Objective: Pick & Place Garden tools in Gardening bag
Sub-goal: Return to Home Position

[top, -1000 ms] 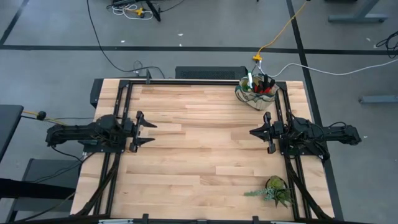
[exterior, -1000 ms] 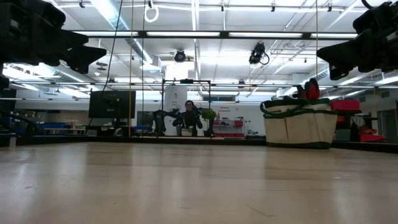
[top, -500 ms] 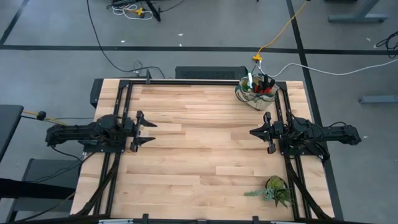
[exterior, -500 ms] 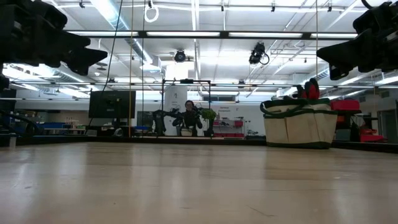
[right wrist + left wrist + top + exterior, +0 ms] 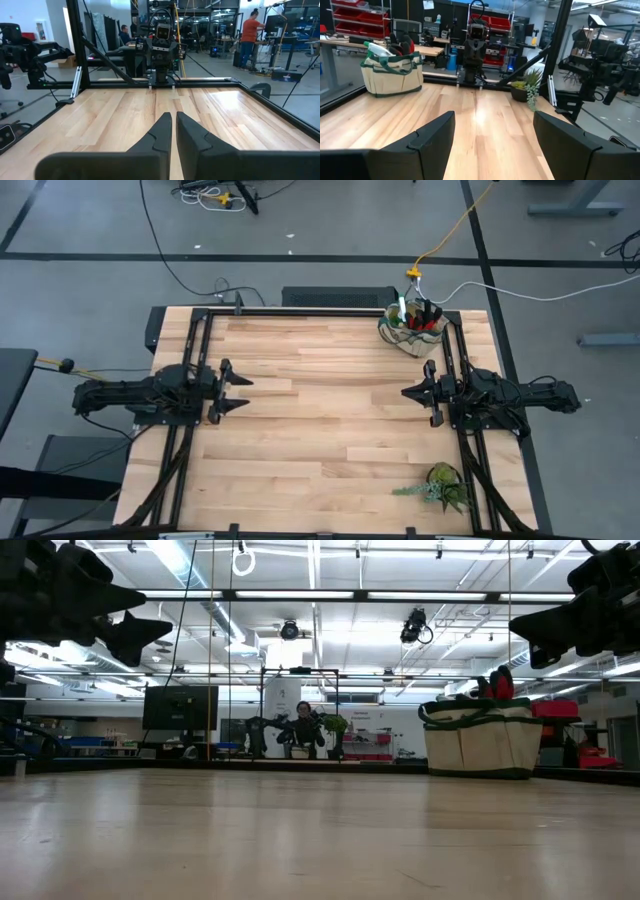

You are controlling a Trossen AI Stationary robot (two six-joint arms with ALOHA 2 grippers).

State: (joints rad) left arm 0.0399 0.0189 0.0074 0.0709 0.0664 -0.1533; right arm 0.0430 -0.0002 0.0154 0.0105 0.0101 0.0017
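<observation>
Left gripper (image 5: 244,391): held over the left edge of the table (image 5: 320,430), about midway along it, pointing inward. Its fingers (image 5: 432,140) stood wide apart and held nothing.

Right gripper (image 5: 405,393): over the right edge, facing the left one across the table and well apart from it. Its fingers (image 5: 157,132) were closed to a thin slit, with nothing between them.

Bag (image 5: 411,329): stood upright in the far right corner of the table, clear of both grippers. It was beige fabric with dark green trim and a dark green base band. Red-and-black tool handles stuck up out of its mouth, beside a pale green piece (image 5: 379,48). The other contents were too small to tell apart.

Plant (image 5: 442,486): lay near the near right corner.

Compared with half a second before: in the low view the left gripper's outline had shifted slightly. The right gripper, bag and plant had not moved.

Count: two grippers, one bag, one plant. Two sorts of tool could be made out in the bag.
</observation>
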